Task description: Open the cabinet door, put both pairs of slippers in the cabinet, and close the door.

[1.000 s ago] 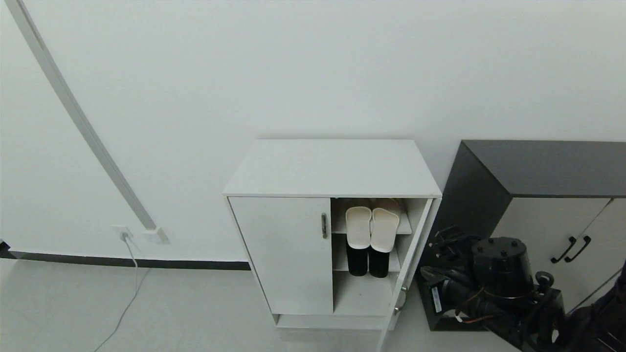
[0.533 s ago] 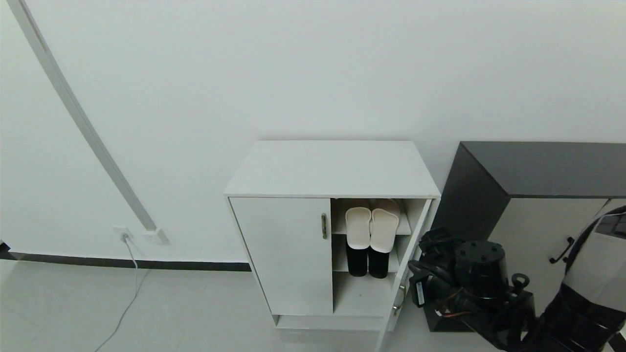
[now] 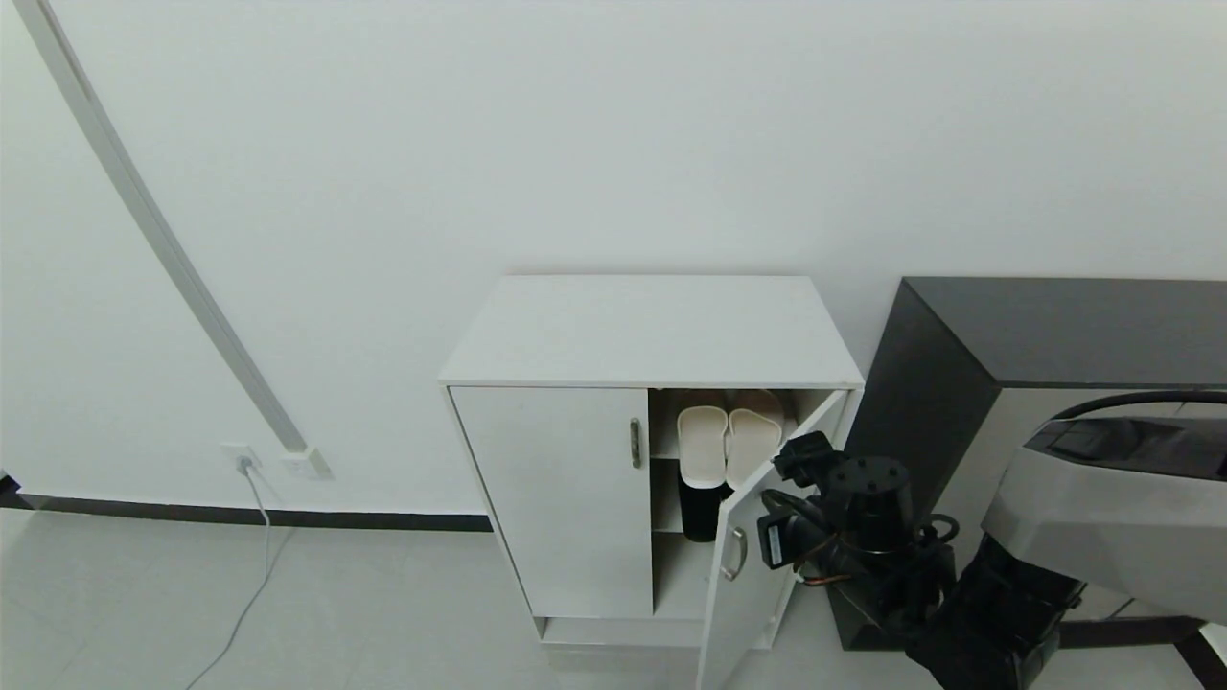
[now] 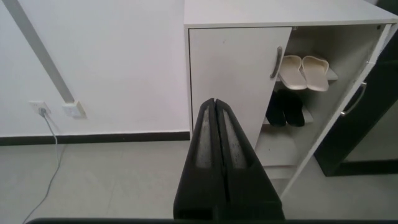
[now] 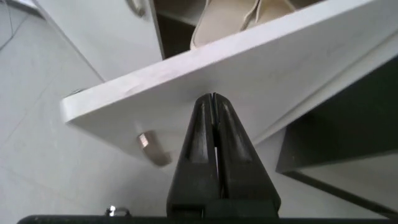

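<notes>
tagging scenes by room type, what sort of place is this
Probably an entryway or a mock-up of one: a white shoe cabinet holding slippers, a bare wall with a socket, grey floor.

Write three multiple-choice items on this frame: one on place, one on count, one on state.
1. The cream foam slippers lie: A on the floor; B on the white two-door cabinet's upper shelf; C on its top.
2. Slipper pairs inside: A one; B three; C two.
3. The cabinet's right-hand door is: A partly open; B shut; C removed.
Answers: 1 B, they rest above the black slippers. 2 C, one cream pair, one black. 3 A, it stands angled out, shelves visible behind it.
</notes>
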Tool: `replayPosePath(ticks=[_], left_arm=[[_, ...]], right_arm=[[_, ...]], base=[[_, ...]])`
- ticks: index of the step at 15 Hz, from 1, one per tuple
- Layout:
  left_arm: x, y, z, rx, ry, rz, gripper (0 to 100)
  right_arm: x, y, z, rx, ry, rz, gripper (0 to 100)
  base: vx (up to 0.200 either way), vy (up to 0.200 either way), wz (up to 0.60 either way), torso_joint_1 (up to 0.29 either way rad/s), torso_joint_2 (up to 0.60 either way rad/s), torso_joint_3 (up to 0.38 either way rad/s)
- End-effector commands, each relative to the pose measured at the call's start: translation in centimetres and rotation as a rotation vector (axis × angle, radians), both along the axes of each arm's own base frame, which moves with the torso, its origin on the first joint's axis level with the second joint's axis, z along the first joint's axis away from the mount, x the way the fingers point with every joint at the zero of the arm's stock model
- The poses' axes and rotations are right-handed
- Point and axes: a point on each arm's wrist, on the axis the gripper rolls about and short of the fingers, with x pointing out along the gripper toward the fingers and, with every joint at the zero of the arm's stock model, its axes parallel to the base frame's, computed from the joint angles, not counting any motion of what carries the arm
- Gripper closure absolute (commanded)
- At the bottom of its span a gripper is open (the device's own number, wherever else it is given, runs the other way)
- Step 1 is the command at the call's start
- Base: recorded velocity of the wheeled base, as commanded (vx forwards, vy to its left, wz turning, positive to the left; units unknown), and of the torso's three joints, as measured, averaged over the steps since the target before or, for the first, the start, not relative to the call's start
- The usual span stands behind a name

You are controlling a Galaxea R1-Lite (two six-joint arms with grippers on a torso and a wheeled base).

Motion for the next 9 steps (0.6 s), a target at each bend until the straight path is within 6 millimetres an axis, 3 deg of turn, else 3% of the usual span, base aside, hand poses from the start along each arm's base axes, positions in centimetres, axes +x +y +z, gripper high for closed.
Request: replayPosePath(ticks=[1, 9], left_arm=[[0.0, 0.0, 0.0, 0.000, 0.002, 0.000, 100], [0.0, 0.0, 0.0, 0.000, 0.000, 0.000, 100]], right_arm=[[1.7, 0.5, -0.9, 0.001, -0.002, -0.016, 100], [6.5, 1.6, 0.2, 0.009, -0.007, -0.044, 100]], base=[[0.000, 0.000, 0.00, 0.000, 0.00, 0.000], [0.000, 0.000, 0.00, 0.000, 0.00, 0.000]])
